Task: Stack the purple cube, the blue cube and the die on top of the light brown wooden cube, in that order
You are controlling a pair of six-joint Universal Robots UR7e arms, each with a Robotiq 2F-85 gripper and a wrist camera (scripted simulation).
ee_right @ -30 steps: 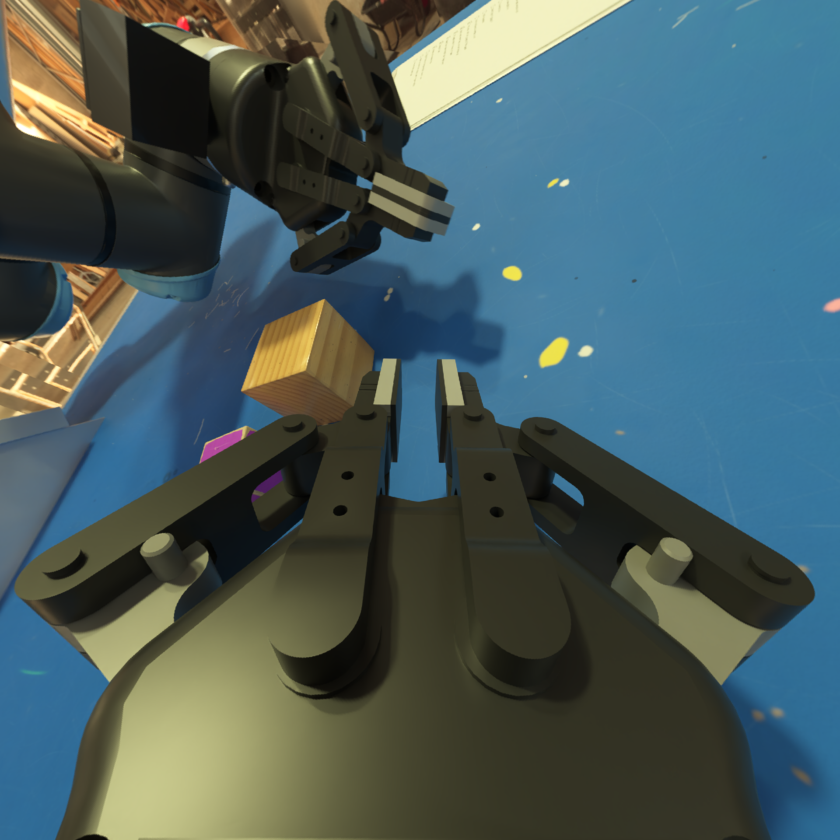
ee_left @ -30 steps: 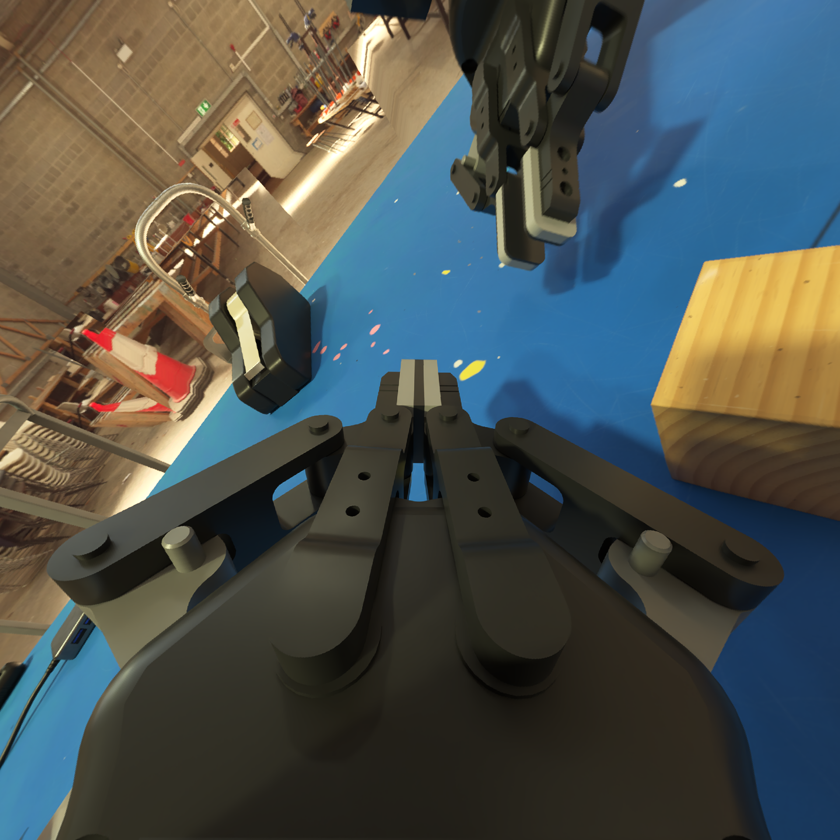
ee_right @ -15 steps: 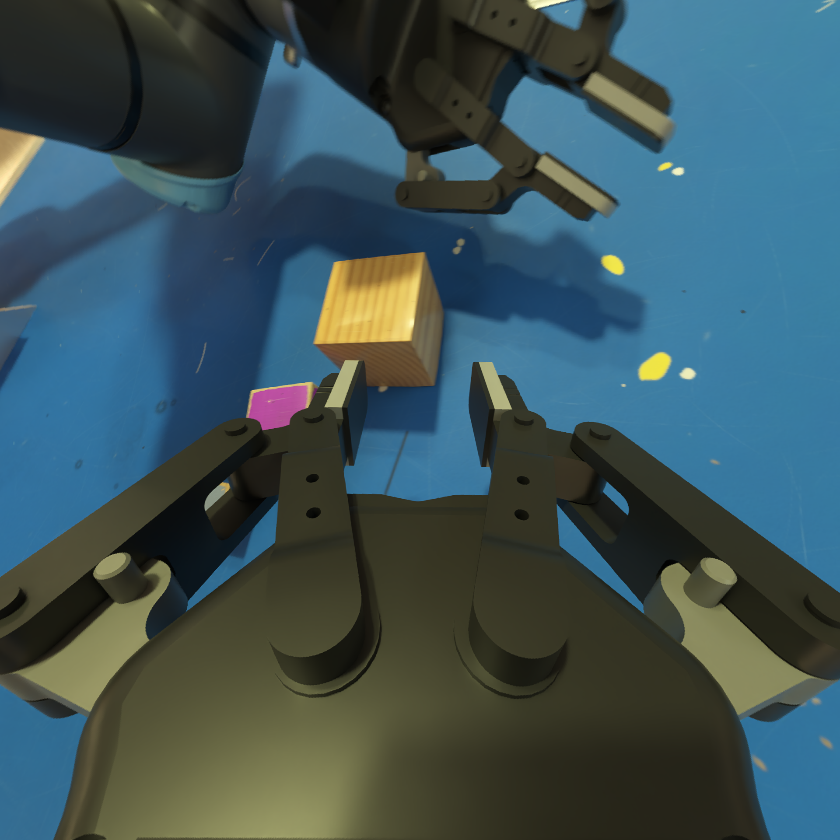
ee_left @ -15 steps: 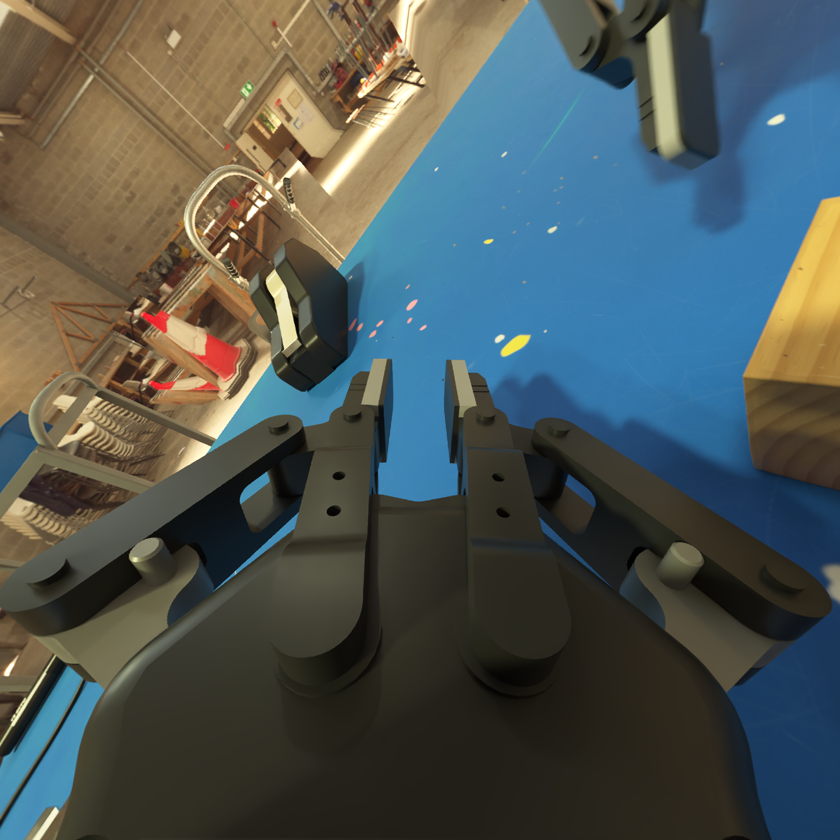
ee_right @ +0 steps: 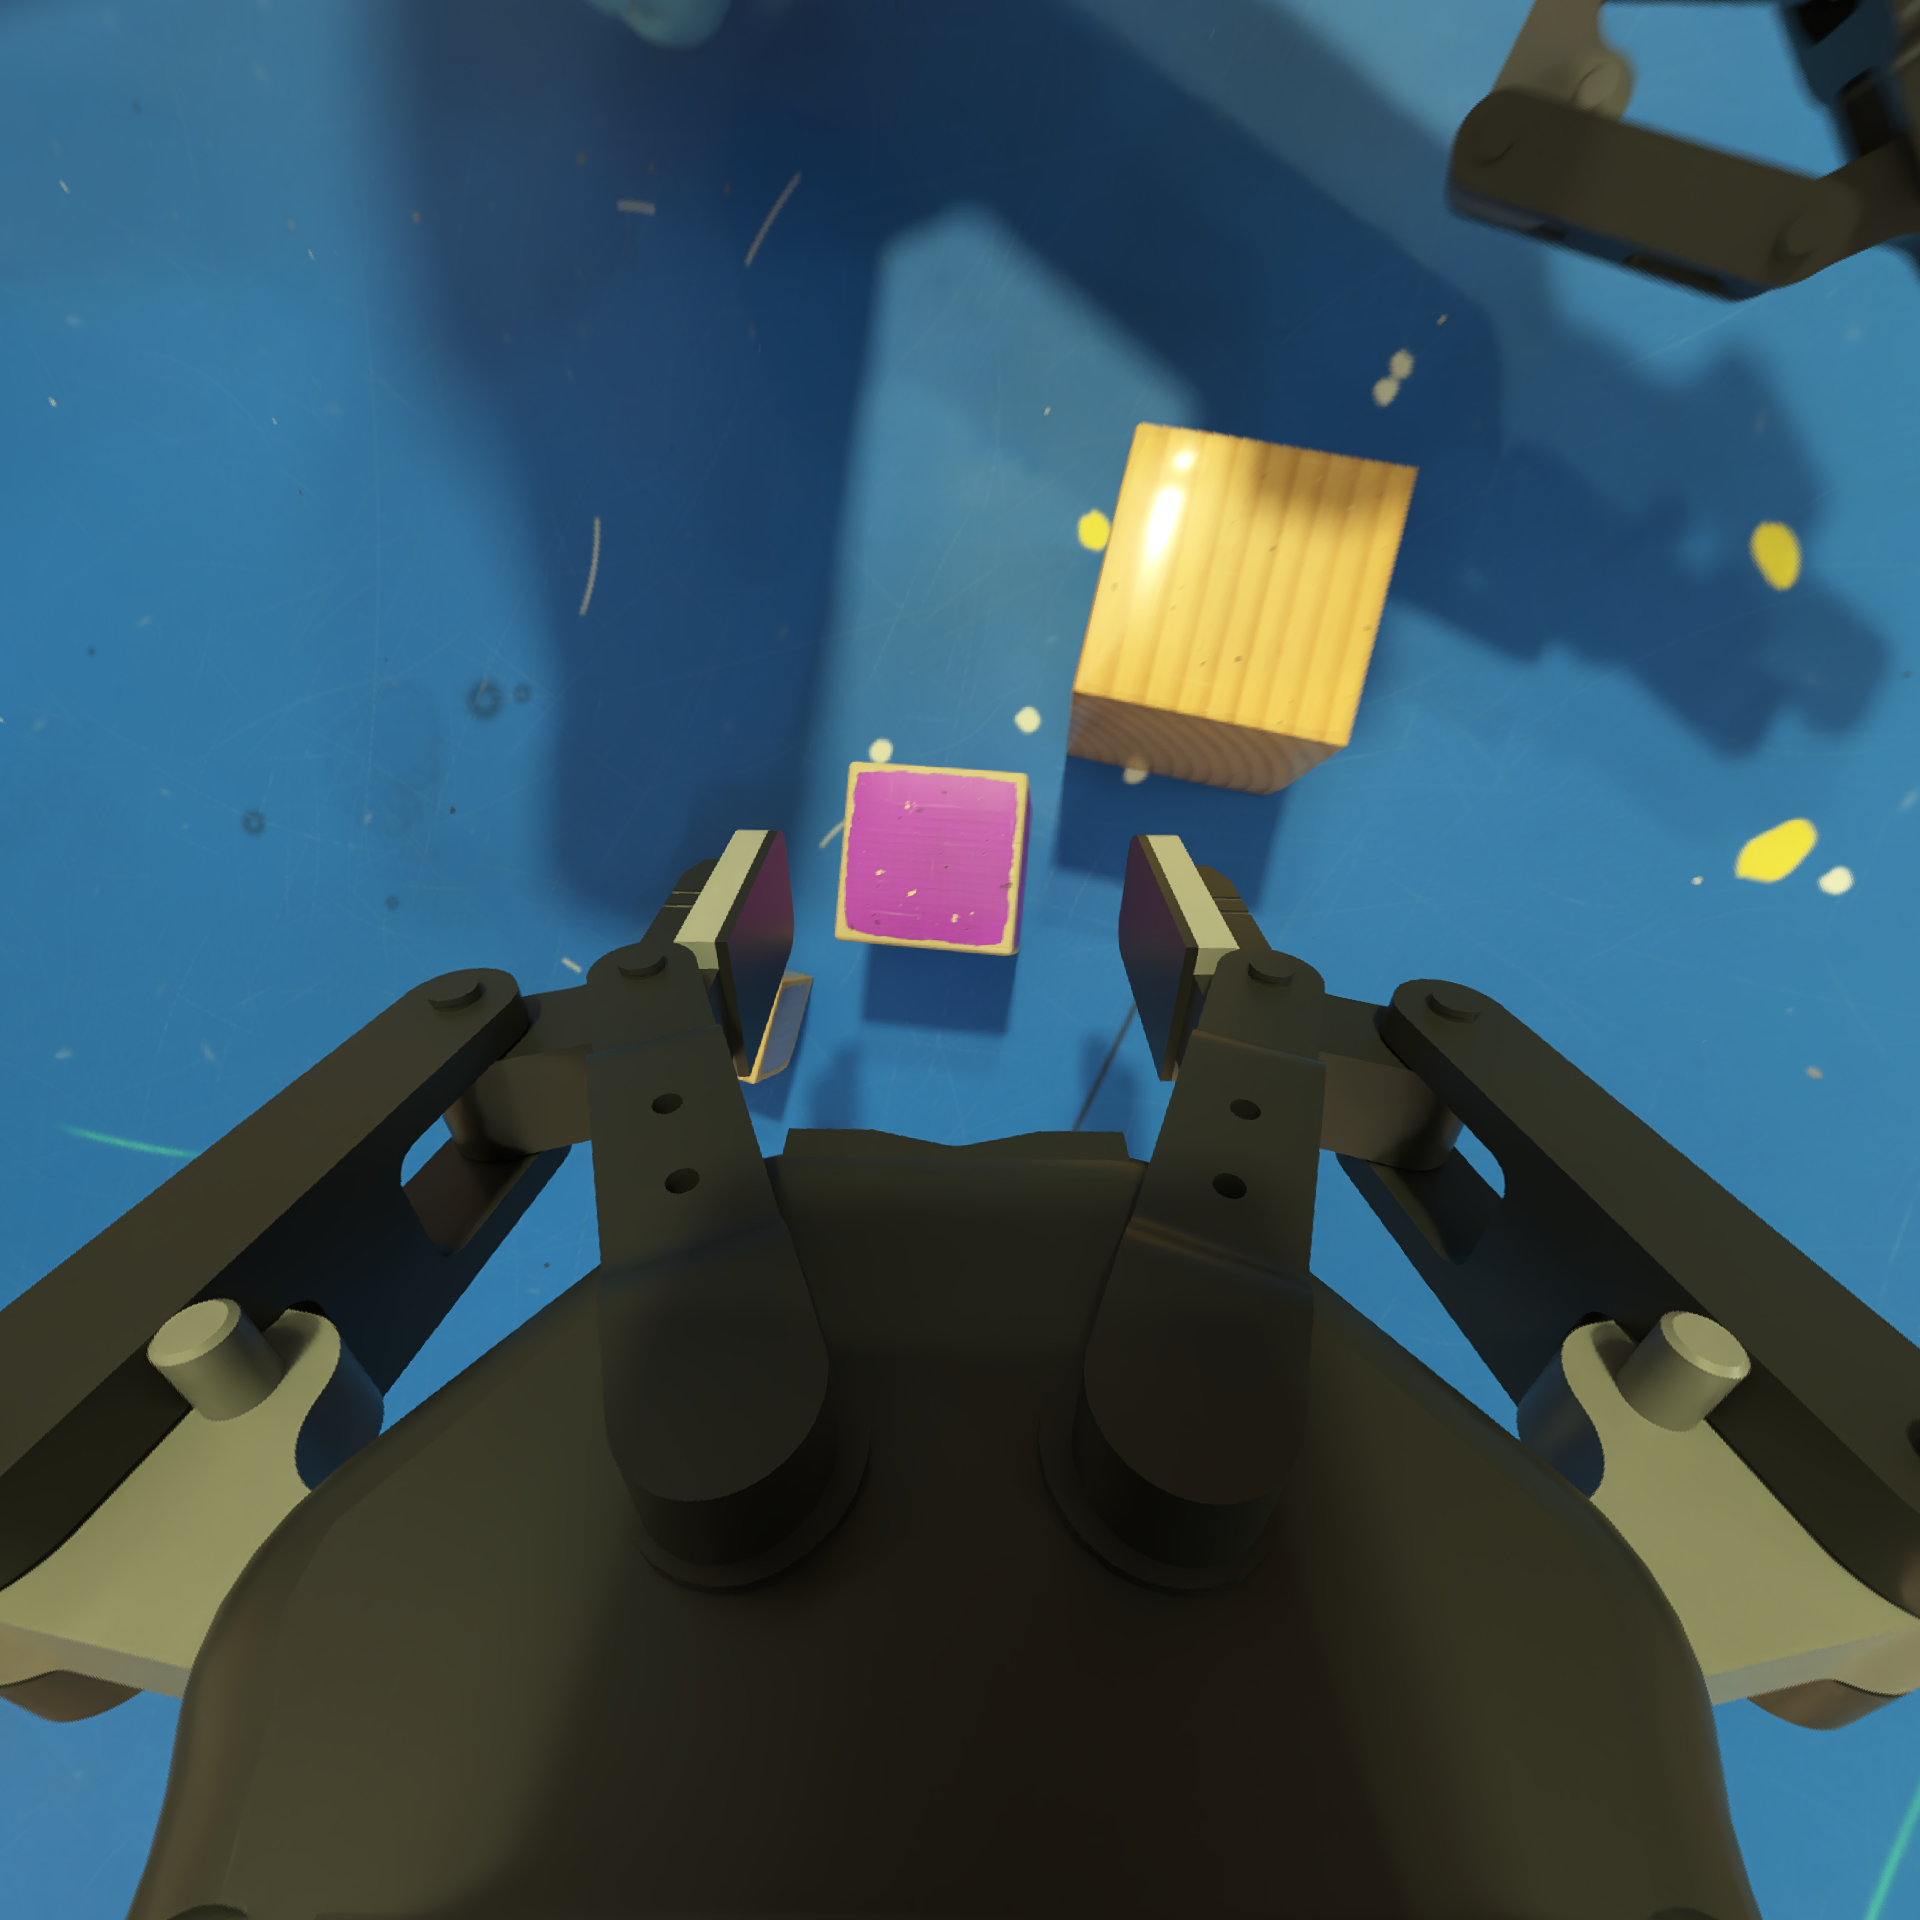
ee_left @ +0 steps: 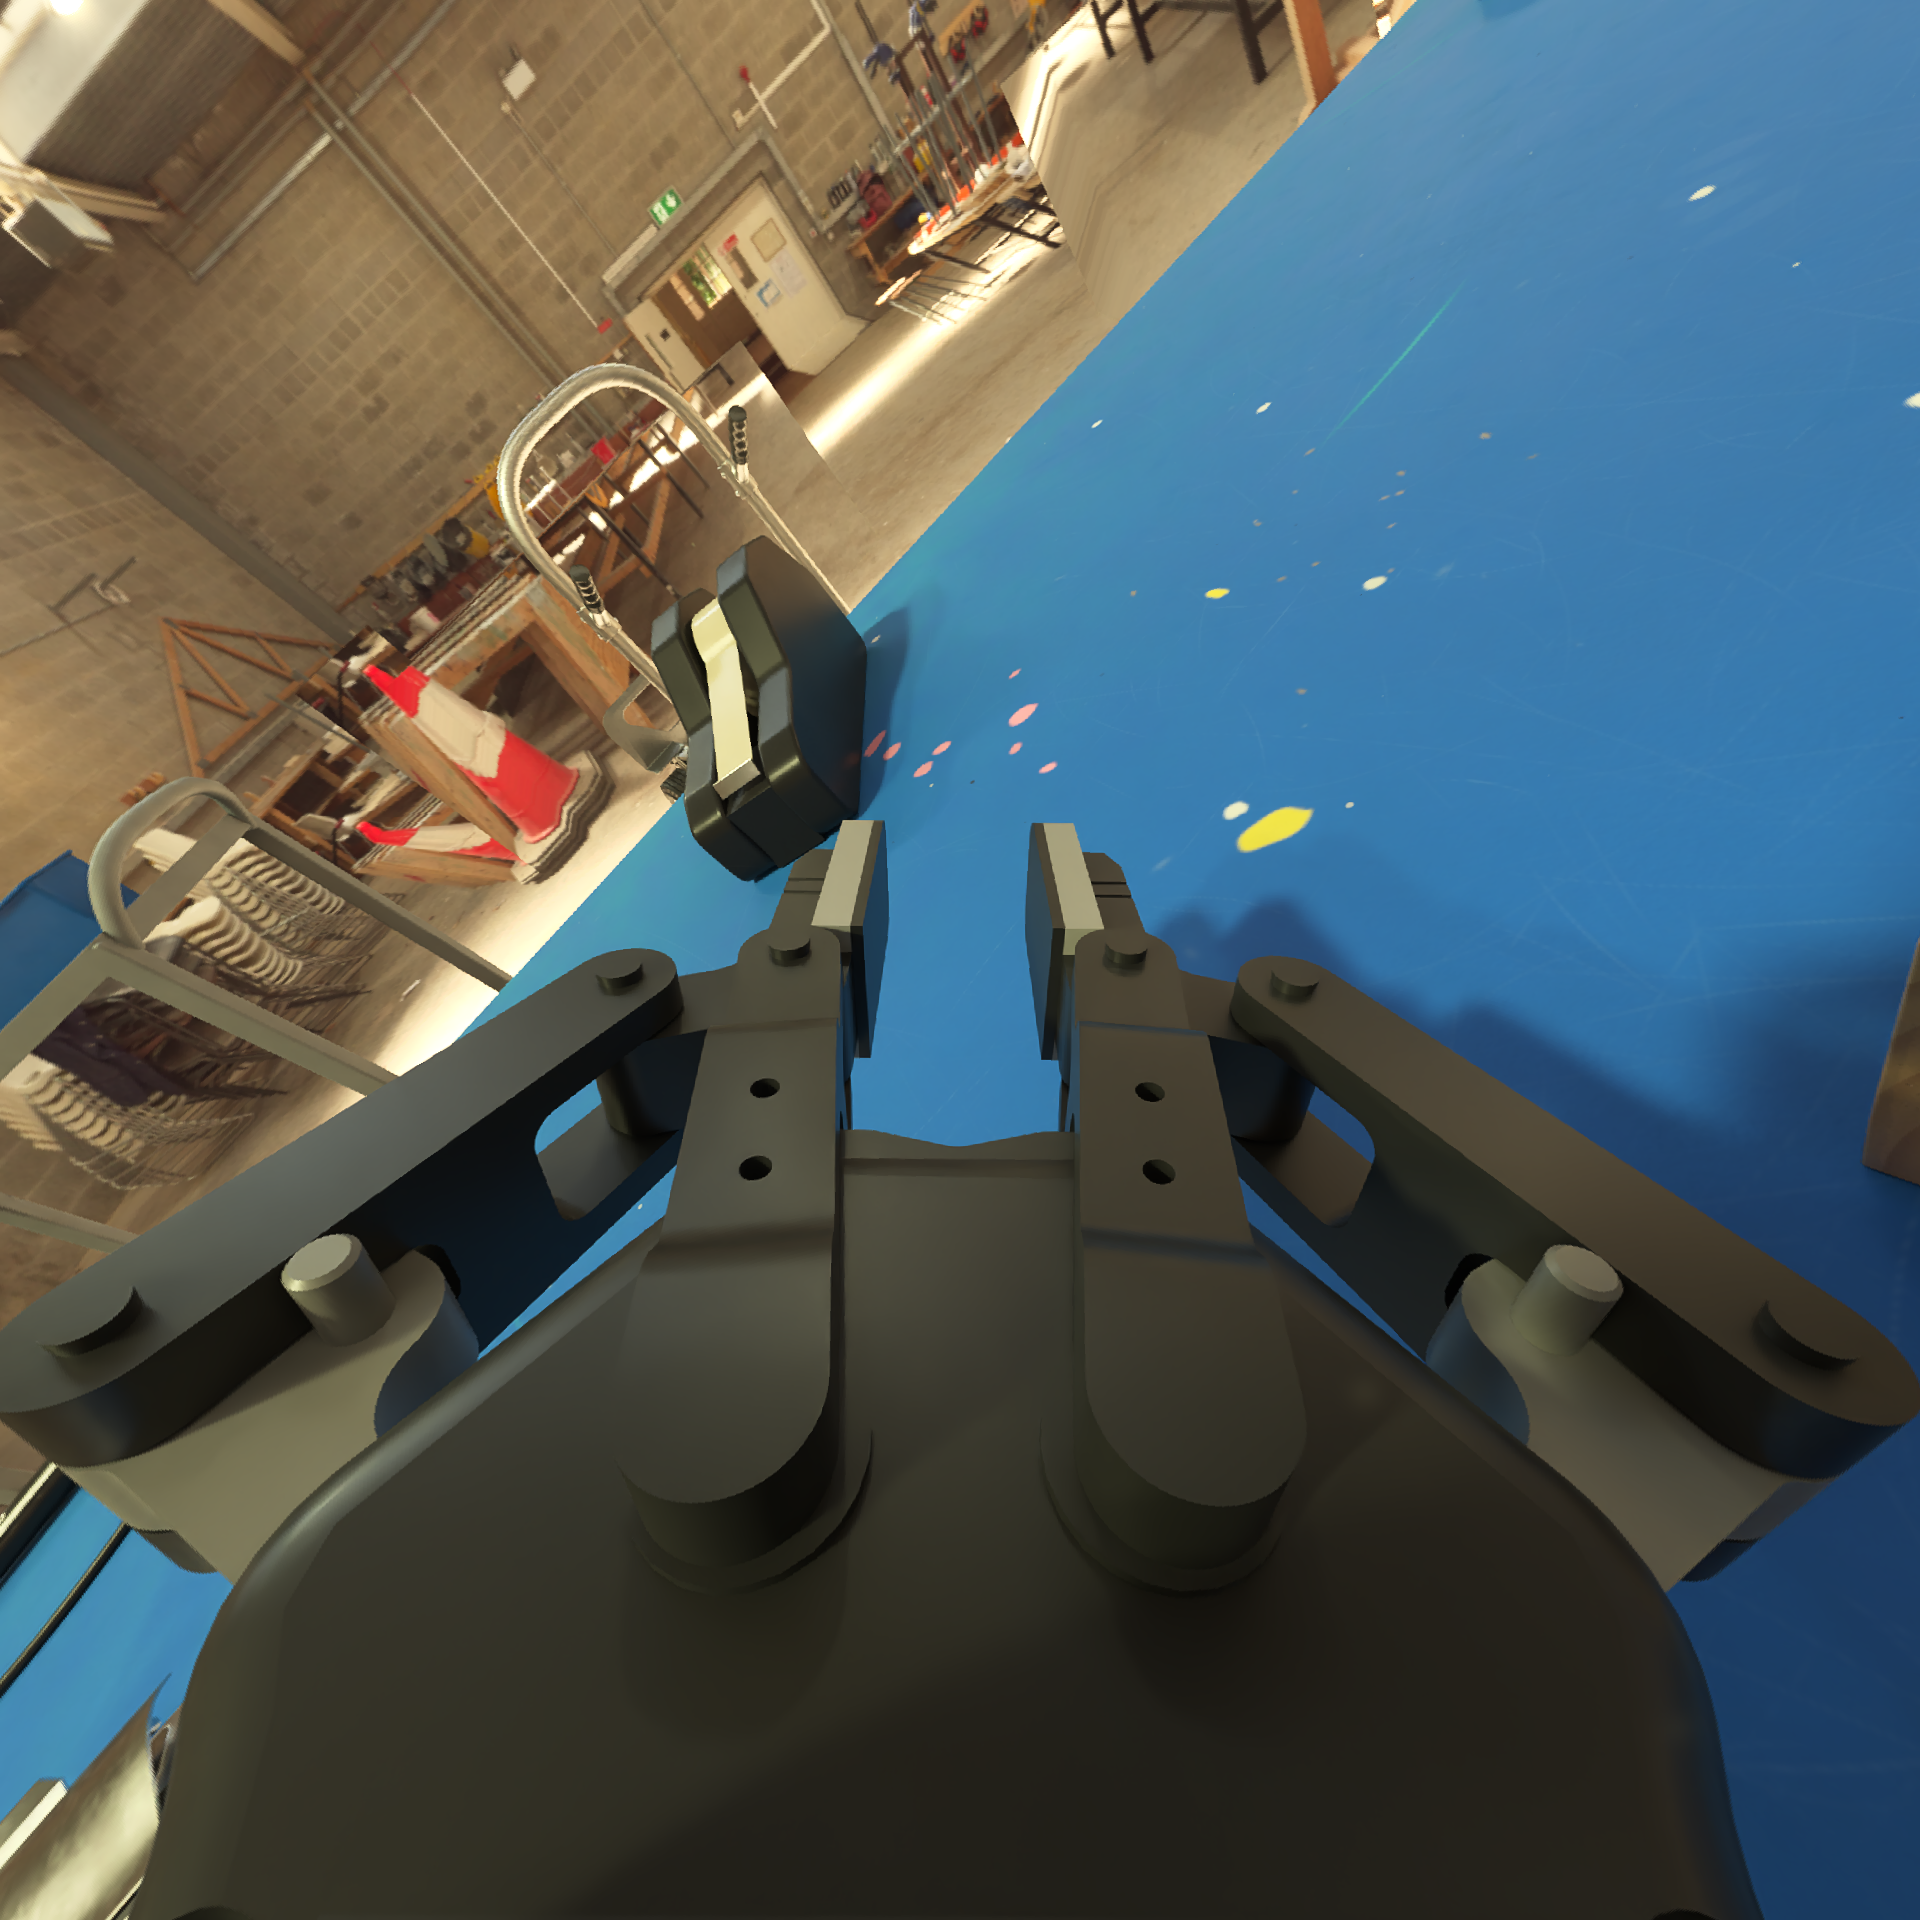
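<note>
In the right wrist view my right gripper (ee_right: 956, 904) is open and points down at the table. The purple cube (ee_right: 930, 857) with pale edges lies on the table below it, between the two fingers and apart from both. The light brown wooden cube (ee_right: 1236, 592) stands just beyond it to the right. A corner of another small pale-edged cube (ee_right: 781, 1023) shows behind my left finger; I cannot tell which it is. My left gripper (ee_left: 956, 883) is open and empty above bare table. It also shows in the right wrist view (ee_right: 1662, 177), top right. A sliver of the wooden cube (ee_left: 1896, 1091) shows at the right edge.
A black clamp-like block with a white strip (ee_left: 764, 717) stands at the edge of the blue table (ee_left: 1455, 520), just ahead and left of my left gripper. Beyond that edge lies a workshop floor with traffic cones and racks.
My right gripper opened wider and swung down over the purple cube, which is now between its fingers. My left gripper opened from shut and drew away from the wooden cube.
</note>
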